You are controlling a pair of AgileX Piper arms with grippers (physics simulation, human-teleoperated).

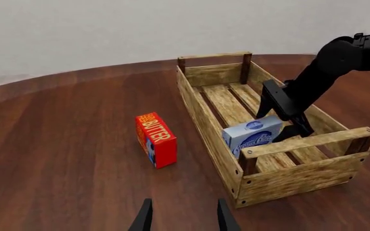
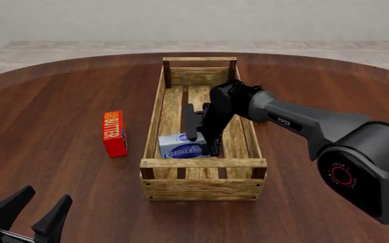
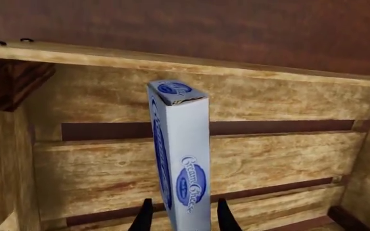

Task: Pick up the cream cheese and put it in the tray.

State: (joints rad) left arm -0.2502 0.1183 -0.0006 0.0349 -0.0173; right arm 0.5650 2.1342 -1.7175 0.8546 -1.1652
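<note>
The cream cheese [image 2: 181,147], a white-and-light-blue box with a dark blue oval logo, stands on the slatted floor of the wooden tray [image 2: 204,163] near its front end. My right gripper [image 2: 203,136] reaches down into the tray and is open. Its fingers straddle the box with a small gap on each side. The right wrist view shows the cream cheese [image 3: 181,144] edge-on between the fingertips [image 3: 145,216], against the tray wall [image 3: 236,101]. In the left wrist view the cream cheese [image 1: 252,134] sits inside the tray [image 1: 300,144]. My left gripper [image 2: 36,210] is open and empty at the near left.
A red-orange butter box [image 2: 114,132] stands on the dark wooden table left of the tray, also seen as the butter box [image 1: 156,139] in the left wrist view. The right arm [image 2: 296,121] crosses over the tray's right wall.
</note>
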